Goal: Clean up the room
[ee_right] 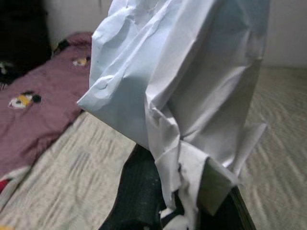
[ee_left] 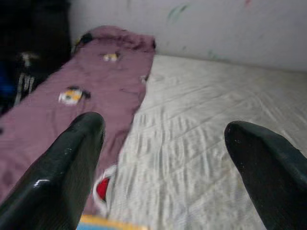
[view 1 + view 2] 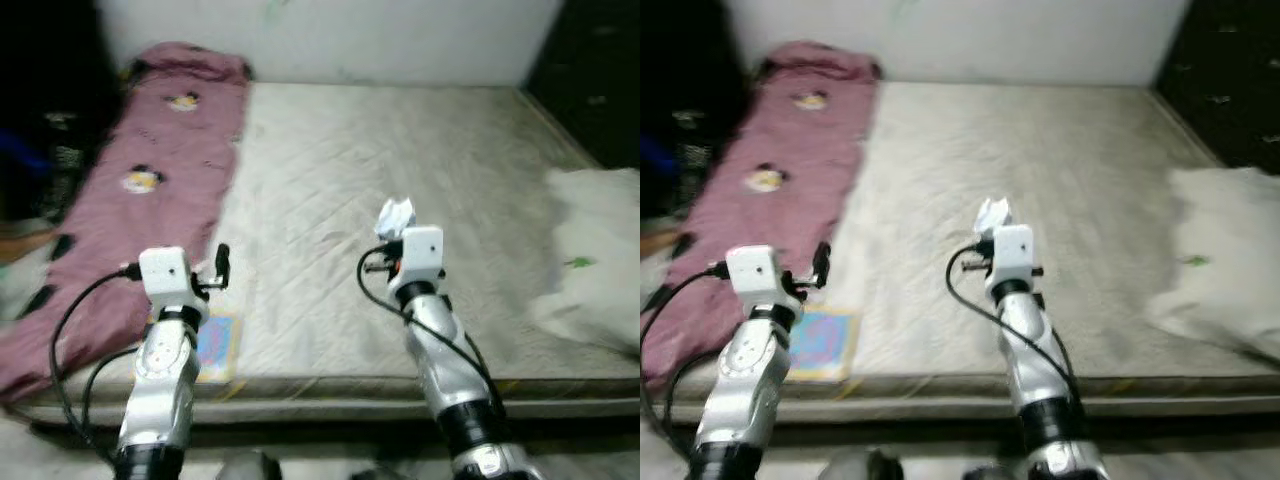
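You've got crumpled paper point(image 1: 192, 91) pinched in the right gripper point(image 3: 393, 222) (left gripper point(image 2: 168, 158) spread, empty), still undisposed; booklet point(image 3: 820, 343) below the left one remains.

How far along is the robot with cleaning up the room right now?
In hand: the right gripper is shut on crumpled white paper, lifted off the mattress. Left: a colourful book at the mattress edge; the left gripper is open. Nothing visibly put away yet.
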You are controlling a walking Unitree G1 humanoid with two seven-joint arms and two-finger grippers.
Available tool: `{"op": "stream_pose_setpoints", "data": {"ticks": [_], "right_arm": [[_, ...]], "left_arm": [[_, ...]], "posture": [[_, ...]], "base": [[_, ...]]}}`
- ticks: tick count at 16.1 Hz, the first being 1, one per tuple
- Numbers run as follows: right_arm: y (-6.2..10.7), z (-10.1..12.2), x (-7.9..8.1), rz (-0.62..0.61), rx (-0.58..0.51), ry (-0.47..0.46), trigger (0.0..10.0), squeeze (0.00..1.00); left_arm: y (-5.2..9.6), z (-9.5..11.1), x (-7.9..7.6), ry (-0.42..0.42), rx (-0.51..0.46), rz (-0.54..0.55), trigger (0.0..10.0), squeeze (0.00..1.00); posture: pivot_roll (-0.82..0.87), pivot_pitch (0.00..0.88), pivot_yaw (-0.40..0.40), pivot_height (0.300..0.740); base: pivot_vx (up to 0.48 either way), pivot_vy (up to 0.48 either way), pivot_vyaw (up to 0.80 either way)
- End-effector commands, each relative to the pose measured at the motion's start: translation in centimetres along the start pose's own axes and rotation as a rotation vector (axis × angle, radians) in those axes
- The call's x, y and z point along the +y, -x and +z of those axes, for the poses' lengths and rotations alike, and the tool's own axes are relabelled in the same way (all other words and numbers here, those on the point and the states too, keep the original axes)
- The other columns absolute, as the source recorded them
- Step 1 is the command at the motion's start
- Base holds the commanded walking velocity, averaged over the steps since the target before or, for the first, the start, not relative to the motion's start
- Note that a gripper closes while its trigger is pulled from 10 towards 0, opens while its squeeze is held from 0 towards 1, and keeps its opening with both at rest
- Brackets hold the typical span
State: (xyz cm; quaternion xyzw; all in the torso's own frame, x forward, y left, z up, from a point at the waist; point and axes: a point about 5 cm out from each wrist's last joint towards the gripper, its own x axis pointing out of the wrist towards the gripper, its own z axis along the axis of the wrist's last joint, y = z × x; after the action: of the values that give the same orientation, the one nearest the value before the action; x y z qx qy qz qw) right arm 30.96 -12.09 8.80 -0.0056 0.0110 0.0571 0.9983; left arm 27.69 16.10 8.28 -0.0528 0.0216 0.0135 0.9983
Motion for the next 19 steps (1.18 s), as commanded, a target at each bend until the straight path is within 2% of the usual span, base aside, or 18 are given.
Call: {"op": "stream_pose_setpoints", "data": {"ticks": [1,16,19], "right_arm": [[-0.1,0.1,-0.3,-0.018,-0.002,-0.013,10.0,0.00],[-0.2,0.2,-0.1,-0.008,-0.009,-0.024,10.0,0.00],[-0.4,0.4,0.0,-0.007,-0.017,-0.017,10.0,0.00]], "left_arm": [[0.0,0.0,0.1,-0.012,0.006,0.000,10.0,0.00],[-0.3,0.0,-0.3,0.009,0.011,-0.011,10.0,0.00],[-0.4,0.1,-1.2,0.018,0.013,-0.046,10.0,0.00]], "posture": [[0.10,0.000,-0.023,0.740],[0.10,0.000,-0.019,0.740],[0.09,0.000,-0.020,0.740]], "base": [[0.000,0.480,0.00],[0.000,0.480,0.00],[0.000,0.480,0.00]]}}
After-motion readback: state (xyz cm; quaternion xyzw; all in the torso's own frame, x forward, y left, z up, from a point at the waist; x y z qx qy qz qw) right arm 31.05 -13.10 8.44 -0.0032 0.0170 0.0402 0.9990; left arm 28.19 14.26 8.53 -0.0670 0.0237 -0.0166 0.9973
